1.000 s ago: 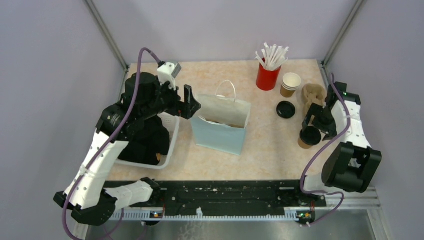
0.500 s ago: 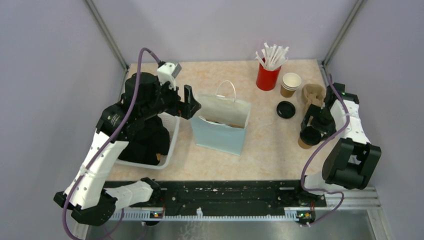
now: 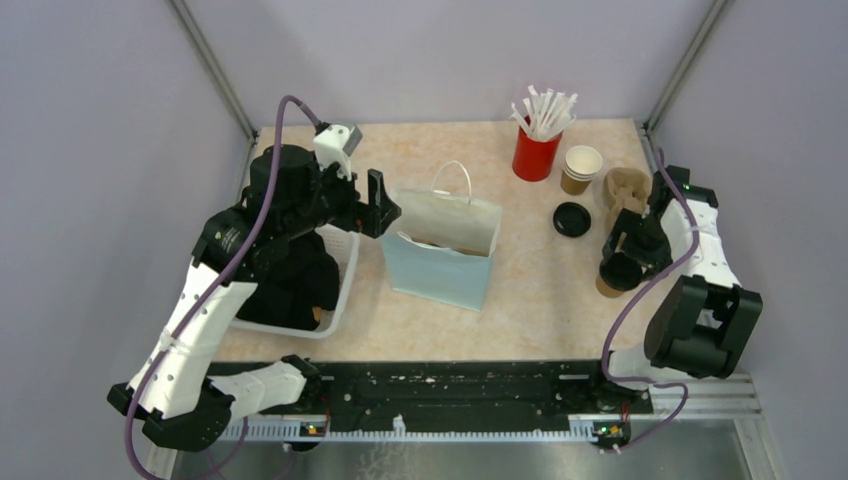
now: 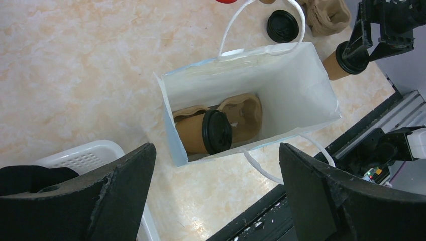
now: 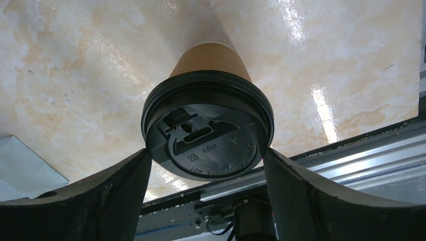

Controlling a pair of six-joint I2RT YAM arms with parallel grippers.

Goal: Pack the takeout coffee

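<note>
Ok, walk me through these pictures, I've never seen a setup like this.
Two robot arms are bolted at the near edge of a table. One picture looks down from above and behind them. The other two come from a camera on each wrist. The left hand is open, holds nothing and hangs above a pale blue bag, inside which one lidded coffee cup lies on its side. The right hand has a finger on each side of the black lid of a second cup, which stands on the table. Whether it pinches that lid yet I cannot tell. Also on the table are a red cup of straws, a stack of open paper cups, a loose lid and a white basket.
</note>
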